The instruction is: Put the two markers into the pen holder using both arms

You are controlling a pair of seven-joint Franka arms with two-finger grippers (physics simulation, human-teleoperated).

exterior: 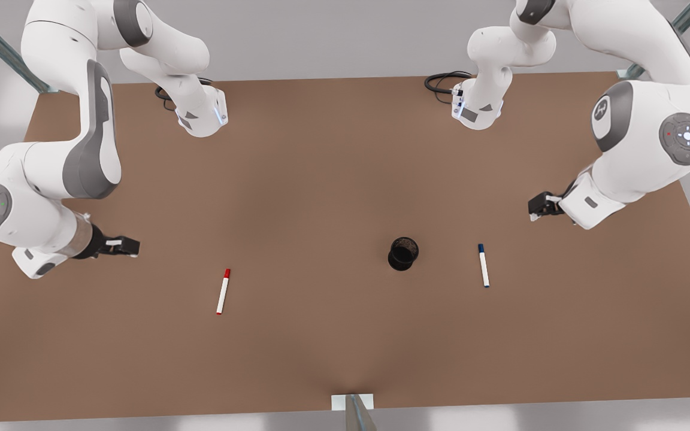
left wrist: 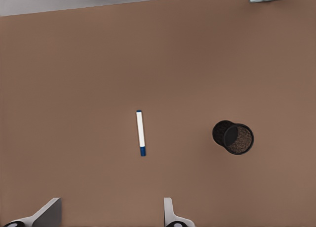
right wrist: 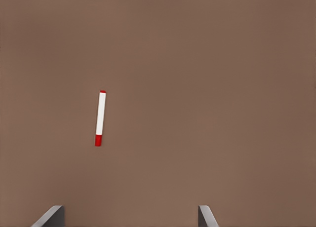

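Observation:
The red-capped marker (exterior: 223,291) (right wrist: 100,118) lies flat on the brown table (exterior: 321,179), toward the front view's left. My right gripper (exterior: 132,246) (right wrist: 129,214) hovers open to its left, well apart from it. The blue-capped marker (exterior: 483,265) (left wrist: 141,133) lies flat toward the front view's right. My left gripper (exterior: 533,209) (left wrist: 111,213) hangs open above and to the right of it, holding nothing. The black mesh pen holder (exterior: 403,253) (left wrist: 233,137) stands upright between the two markers, closer to the blue one.
Both arm bases (exterior: 201,114) (exterior: 477,108) sit at the table's far edge with black cables beside them. A metal post (exterior: 354,410) stands at the near edge. Open brown tabletop surrounds the markers and the holder.

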